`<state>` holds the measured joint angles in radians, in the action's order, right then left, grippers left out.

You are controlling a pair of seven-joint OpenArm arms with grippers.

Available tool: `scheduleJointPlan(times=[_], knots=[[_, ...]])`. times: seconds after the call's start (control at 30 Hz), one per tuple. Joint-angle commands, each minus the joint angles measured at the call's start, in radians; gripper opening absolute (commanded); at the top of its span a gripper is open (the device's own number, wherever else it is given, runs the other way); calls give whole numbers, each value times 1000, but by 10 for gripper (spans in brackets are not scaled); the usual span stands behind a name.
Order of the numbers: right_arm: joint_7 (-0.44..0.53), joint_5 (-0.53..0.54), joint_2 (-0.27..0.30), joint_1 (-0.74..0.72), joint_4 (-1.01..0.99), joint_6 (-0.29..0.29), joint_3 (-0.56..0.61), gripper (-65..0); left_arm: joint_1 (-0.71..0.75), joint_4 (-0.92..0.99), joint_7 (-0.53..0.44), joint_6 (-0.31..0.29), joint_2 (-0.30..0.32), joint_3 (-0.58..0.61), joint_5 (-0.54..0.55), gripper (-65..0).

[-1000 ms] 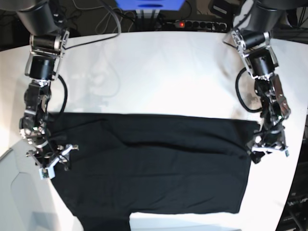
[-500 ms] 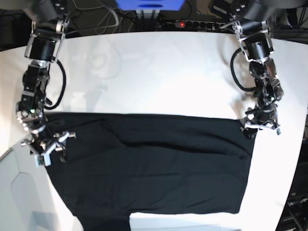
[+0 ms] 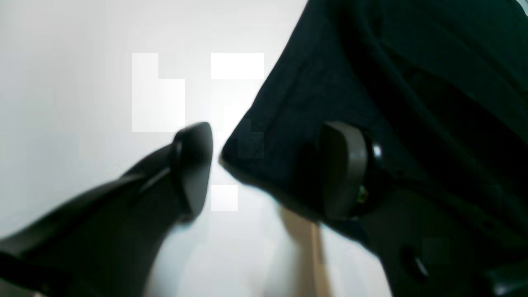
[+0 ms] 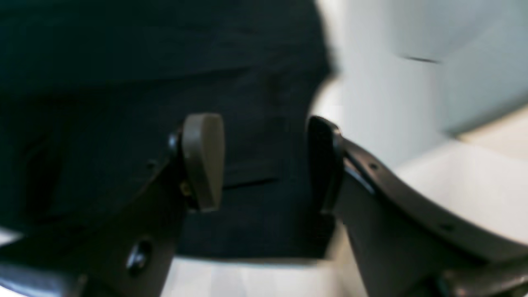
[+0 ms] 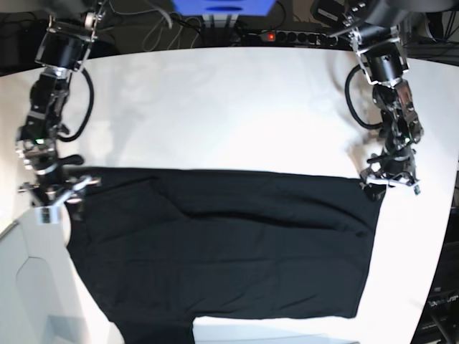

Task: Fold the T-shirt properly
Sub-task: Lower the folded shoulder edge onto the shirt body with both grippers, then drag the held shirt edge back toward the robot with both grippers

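Base view: T-shirt [image 5: 222, 244] on table [image 5: 237, 107]

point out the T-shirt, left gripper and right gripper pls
T-shirt [image 5: 229, 251]: base view, middle of the black cloth.
left gripper [image 5: 391, 185]: base view, midway between its open jaws at the shirt's corner.
right gripper [image 5: 61, 198]: base view, midway between its open jaws.

White table [image 5: 237, 107] fills my view, bare surface from 9 to 3 o'clock. Beyond its far edge at 12: blue box [image 5: 222, 6], black power strip [image 5: 301, 36] just right of it with a red light lit [image 5: 270, 35], loose black cables [image 5: 154, 29] toward 11. Pale grey panel [image 5: 29, 287] off the table edge at 8.
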<state>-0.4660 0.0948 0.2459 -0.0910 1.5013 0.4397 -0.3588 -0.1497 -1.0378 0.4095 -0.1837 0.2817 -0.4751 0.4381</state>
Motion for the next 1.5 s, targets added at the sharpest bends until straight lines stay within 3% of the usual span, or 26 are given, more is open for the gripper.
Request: scheduleJointPlan(times=[0.0, 0.13, 0.37, 0.7, 0.9, 1.13, 1.23, 1.37, 1.47], knots=[[23, 10, 14, -16, -1, -6, -18, -317, -11, -9, 7, 2, 9, 0, 5, -256], [22, 9, 20, -17, -72, -6, -56, -317, -9, -3, 10, 2, 9, 2, 5, -269], [31, 6, 20, 20, -173, -6, -75, -317, -18, 86, 7, 0, 9, -6, 5, -466], [33, 6, 22, 18, -238, -6, -112, -317, -11, 110, 7, 0, 9, 0, 5, -492], [34, 6, 39, 7, -305, -6, -112, -317, -8, 112, 12, 0, 9, -3, 5, -650], [34, 6, 57, -5, -359, -6, -107, -327, 12, 110, 9, 0, 9, 0, 5, -650], [33, 6, 59, -2, -357, -5, -105, -412, 25, 106, 10, 0, 9, -4, 5, -650], [28, 7, 60, 13, -351, -5, -105, -647, 31, 101, 13, 0, 9, -4, 5, -650], [31, 10, 62, 43, -305, -5, -105, -650, 52, 93, 13, 0, 9, -6, 5, -650]])
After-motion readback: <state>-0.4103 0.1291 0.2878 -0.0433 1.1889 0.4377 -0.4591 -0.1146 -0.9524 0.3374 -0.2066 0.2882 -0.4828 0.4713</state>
